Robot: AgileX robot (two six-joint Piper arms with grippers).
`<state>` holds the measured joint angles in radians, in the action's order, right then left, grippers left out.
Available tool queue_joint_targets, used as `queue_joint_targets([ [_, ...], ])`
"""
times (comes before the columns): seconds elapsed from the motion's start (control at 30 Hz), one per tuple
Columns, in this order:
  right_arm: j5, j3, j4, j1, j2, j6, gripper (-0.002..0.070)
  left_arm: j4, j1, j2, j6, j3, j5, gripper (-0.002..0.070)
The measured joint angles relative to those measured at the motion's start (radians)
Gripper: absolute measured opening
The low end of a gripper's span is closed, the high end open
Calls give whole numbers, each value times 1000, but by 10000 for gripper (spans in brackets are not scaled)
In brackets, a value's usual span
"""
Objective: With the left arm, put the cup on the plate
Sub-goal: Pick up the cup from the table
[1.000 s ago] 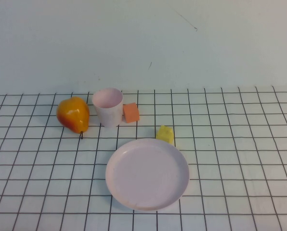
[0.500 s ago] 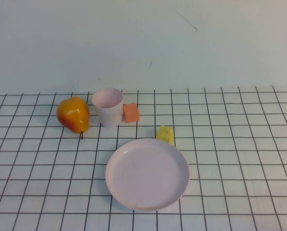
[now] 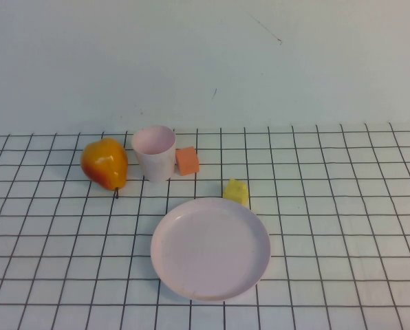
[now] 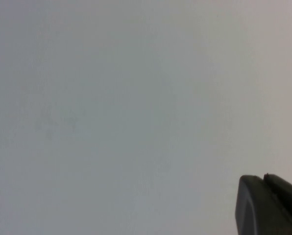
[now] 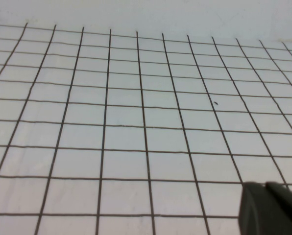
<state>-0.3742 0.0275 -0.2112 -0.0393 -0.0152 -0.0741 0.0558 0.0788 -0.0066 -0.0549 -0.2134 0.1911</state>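
Left gripper (image 4: 268, 205) seen only as one dark corner in its wrist view, against a blank pale surface — cannot tell whether open or closed; holding nothing visible. Right gripper (image 5: 271, 208) likewise just a dark corner, over bare gridded table (image 5: 136, 122); finger state not visible. Neither arm present in the high view.

Cup (image 3: 154, 152) upright on the table at the far left of centre, mouth up, nothing visible inside. Just left of it, a pear (image 3: 104, 163), orange-yellow, close but apart. Just right, an orange block (image 3: 187, 161), near or touching the cup's side — cannot tell which. Plate (image 3: 210, 248) nearer and to the right, flat on the grid, bare, well apart from the cup. Small yellow piece (image 3: 236, 192) at the plate's far rim.
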Motion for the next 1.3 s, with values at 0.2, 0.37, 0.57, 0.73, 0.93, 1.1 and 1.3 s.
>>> queue_joint_targets([
  [0.2,0,0,0,0,0,0,-2,0,0,140,-35,-369,-306,-2],
  [0.37,0,0,0,0,0,0,-2,7,0,410,3,-640,-642,-2],
  [0.57,0,0,0,0,0,0,-2,56,0,762,-7,-857,-889,-2],
  [0.73,0,0,0,0,0,0,-2,154,0,1021,-86,-952,-915,-2],
  [0.93,0,0,0,0,0,0,-2,249,0,1280,-162,-1074,-893,-2],
  [1.1,0,0,0,0,0,0,-2,279,0,1515,-213,-1211,-929,78],
  [1.3,0,0,0,0,0,0,-2,334,2,1784,-270,-1455,-1095,405],
])
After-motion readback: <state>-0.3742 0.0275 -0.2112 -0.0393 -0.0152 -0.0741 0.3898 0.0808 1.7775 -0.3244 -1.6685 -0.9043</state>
